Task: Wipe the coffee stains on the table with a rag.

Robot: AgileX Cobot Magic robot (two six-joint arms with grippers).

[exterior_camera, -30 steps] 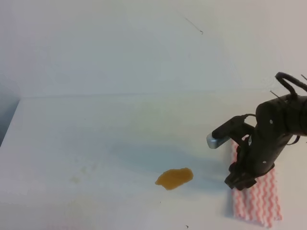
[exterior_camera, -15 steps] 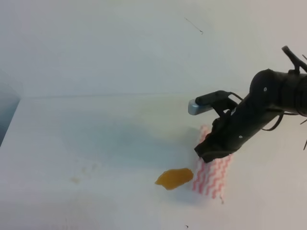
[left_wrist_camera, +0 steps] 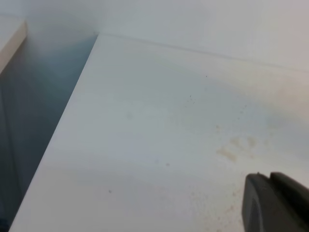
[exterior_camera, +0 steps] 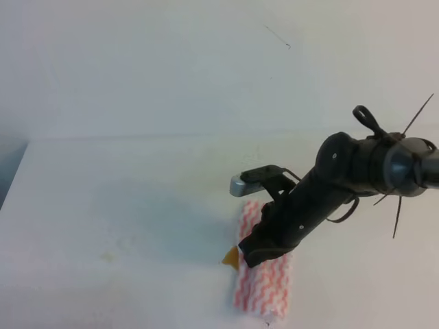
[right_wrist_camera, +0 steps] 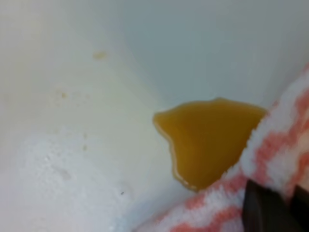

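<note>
Right gripper [exterior_camera: 260, 250] jaws clamped on rag [exterior_camera: 264, 288]; rag edge overlaps coffee stains [right_wrist_camera: 207, 140], amber blotch partly covered mid-table; for good wipe press cloth flat, sweep fully across blotch; left gripper [left_wrist_camera: 275, 203] only partly in view, jaws cannot tell; table [exterior_camera: 123, 199] white, faint yellowish specks; plain pale wall behind

The white table [exterior_camera: 103, 199] carries the rag [exterior_camera: 264, 284] overlapping the coffee stains [exterior_camera: 231, 258].

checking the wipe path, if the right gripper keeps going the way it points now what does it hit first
Most likely the coffee stain: the right gripper presses the rag down, pointing lower-left, and the rag's edge already overlaps the blotch. Beyond it lies bare table.
</note>
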